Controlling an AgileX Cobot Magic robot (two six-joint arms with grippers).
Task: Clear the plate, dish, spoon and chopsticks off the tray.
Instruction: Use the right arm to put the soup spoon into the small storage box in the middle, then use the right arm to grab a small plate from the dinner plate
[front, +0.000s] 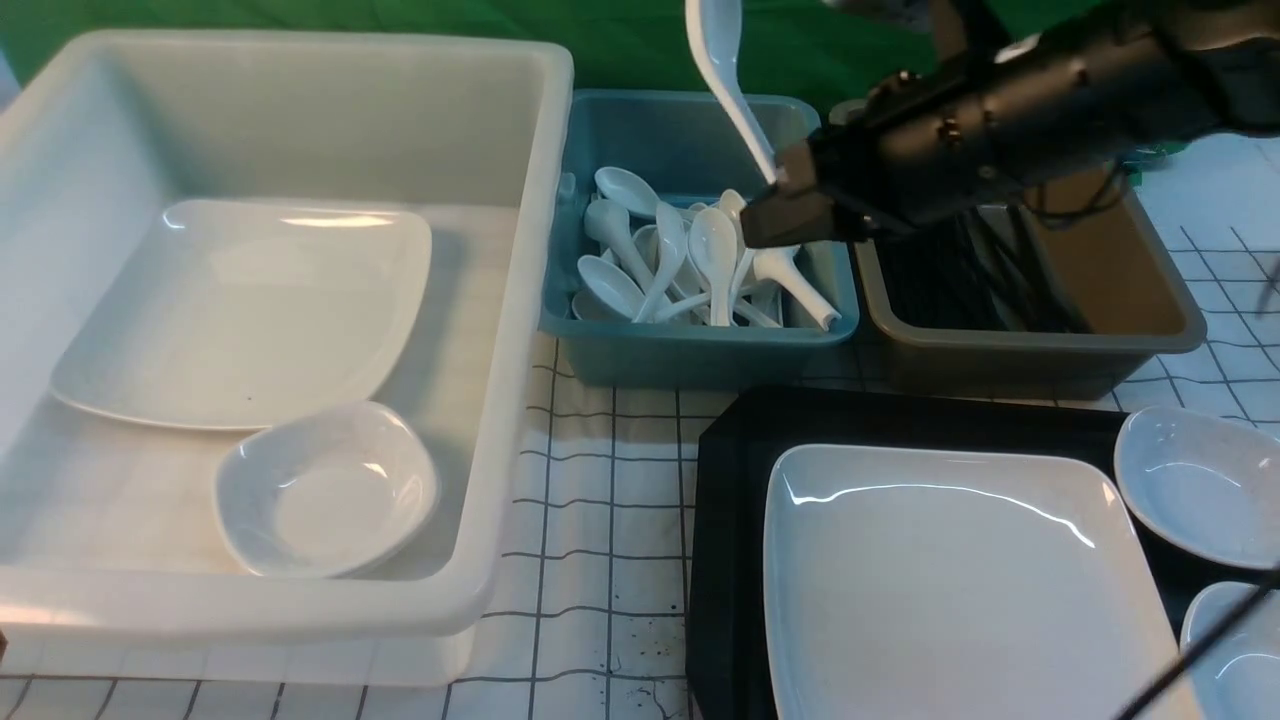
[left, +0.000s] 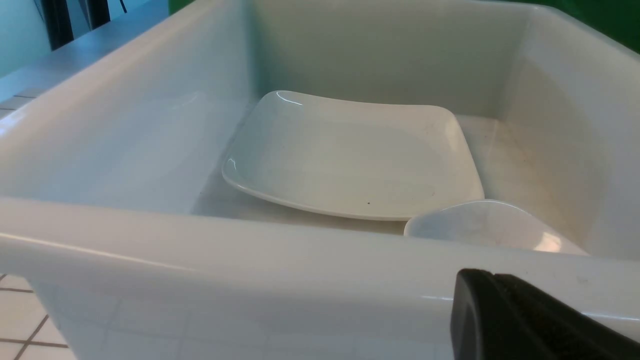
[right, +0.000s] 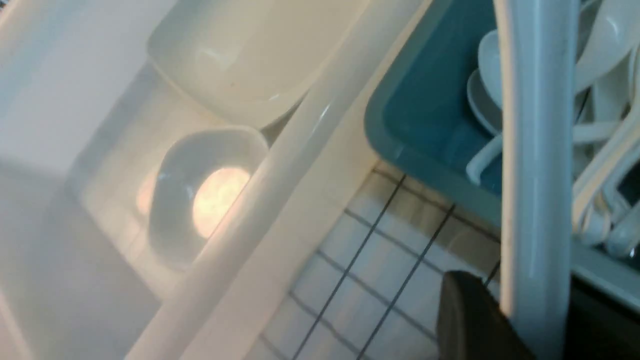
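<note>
The bench (front: 600, 520) has a white top ruled with a black grid, and there are dark specks on it near the bottom centre of the frame. Four containers stand directly on it. A large white tub (front: 300, 610) fills the left side. A teal bin (front: 700, 355) sits at upper centre, just beside the tub's right wall. A grey-brown tub (front: 1000, 365) stands at upper right, close beside the teal bin. The black tray (front: 730, 520) lies at lower right, its far edge just below both bins.
</note>
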